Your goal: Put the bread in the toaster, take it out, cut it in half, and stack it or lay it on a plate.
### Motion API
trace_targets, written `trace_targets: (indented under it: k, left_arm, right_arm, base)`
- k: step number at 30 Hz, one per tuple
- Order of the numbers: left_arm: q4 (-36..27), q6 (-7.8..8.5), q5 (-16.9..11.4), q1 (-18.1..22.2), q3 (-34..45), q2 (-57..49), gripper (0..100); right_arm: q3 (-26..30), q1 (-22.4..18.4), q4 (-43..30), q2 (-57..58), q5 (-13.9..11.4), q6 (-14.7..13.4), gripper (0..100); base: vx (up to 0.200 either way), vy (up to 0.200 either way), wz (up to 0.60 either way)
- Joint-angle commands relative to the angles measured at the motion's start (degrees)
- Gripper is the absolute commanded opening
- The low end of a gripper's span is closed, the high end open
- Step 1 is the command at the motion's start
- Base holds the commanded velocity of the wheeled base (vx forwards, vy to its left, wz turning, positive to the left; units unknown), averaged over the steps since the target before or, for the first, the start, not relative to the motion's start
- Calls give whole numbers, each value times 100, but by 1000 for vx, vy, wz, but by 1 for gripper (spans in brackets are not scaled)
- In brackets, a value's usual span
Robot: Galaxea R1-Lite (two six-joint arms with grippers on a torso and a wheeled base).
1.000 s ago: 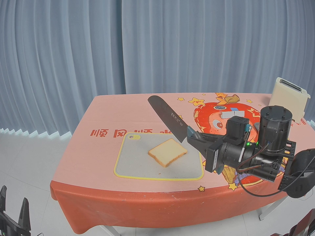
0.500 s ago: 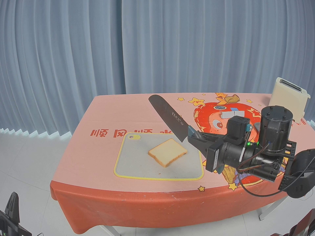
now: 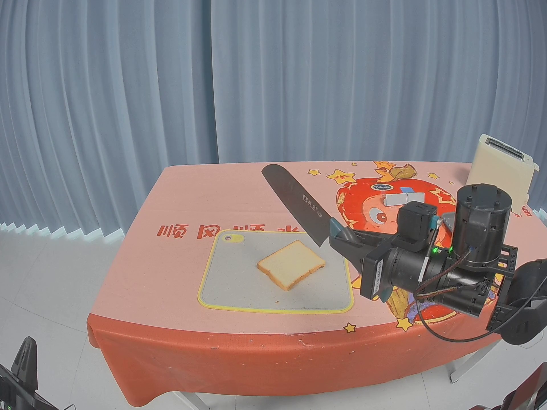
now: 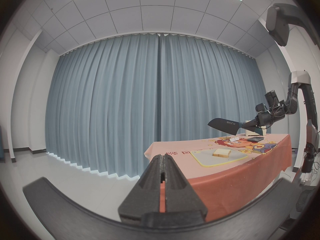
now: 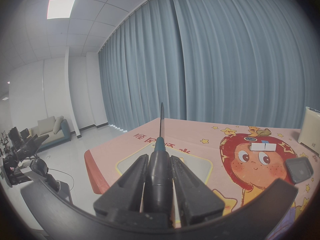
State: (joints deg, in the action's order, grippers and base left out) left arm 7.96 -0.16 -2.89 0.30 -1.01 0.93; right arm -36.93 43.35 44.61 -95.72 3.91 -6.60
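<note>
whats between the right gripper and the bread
Only a bare strip of cutting board, seen in the head view. The knife held in the right gripper points up and away past the bread, not touching it.

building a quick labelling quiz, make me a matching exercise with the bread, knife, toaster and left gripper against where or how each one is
Things
1. bread
2. knife
3. toaster
4. left gripper

Place or state
A. clamped in the right gripper, blade raised above the table
B. shut, low over the floor, away from the table
C. lying flat on the cutting board
D. standing at the table's far right edge

Pairs: 1-C, 2-A, 3-D, 4-B
</note>
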Motion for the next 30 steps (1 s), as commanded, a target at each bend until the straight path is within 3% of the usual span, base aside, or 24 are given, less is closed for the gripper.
trace_targets:
  k: [1, 7, 9, 11, 15, 21, 30]
  left_arm:
    - [223, 77, -71, 22, 66, 22, 0]
    - [1718, 130, -168, 31, 101, 1463, 0]
    - [1849, 130, -177, 31, 101, 1604, 0]
    - [2104, 183, -397, 31, 57, 2105, 0]
    - [2113, 280, -757, -4, -110, 2518, 0]
    - [1955, 262, -1662, -39, -628, 2825, 0]
    - [1436, 280, -1794, -48, -1287, 3476, 0]
  right_arm:
    - [1, -2, -4, 45, 4, 0, 0]
    - [19, 51, -4, 27, 48, 9, 0]
    - [27, 60, -4, 27, 48, 9, 0]
    - [36, 68, -4, 27, 48, 9, 0]
    - [63, 77, -4, 45, 48, 9, 0]
    - [71, 68, -4, 1, 48, 18, 0]
    - [107, 95, -4, -8, 48, 18, 0]
  base:
    - [0, 0, 0]
    - [0, 0, 0]
    - [0, 0, 0]
    - [0, 0, 0]
    - [0, 0, 0]
    - [0, 0, 0]
    - [0, 0, 0]
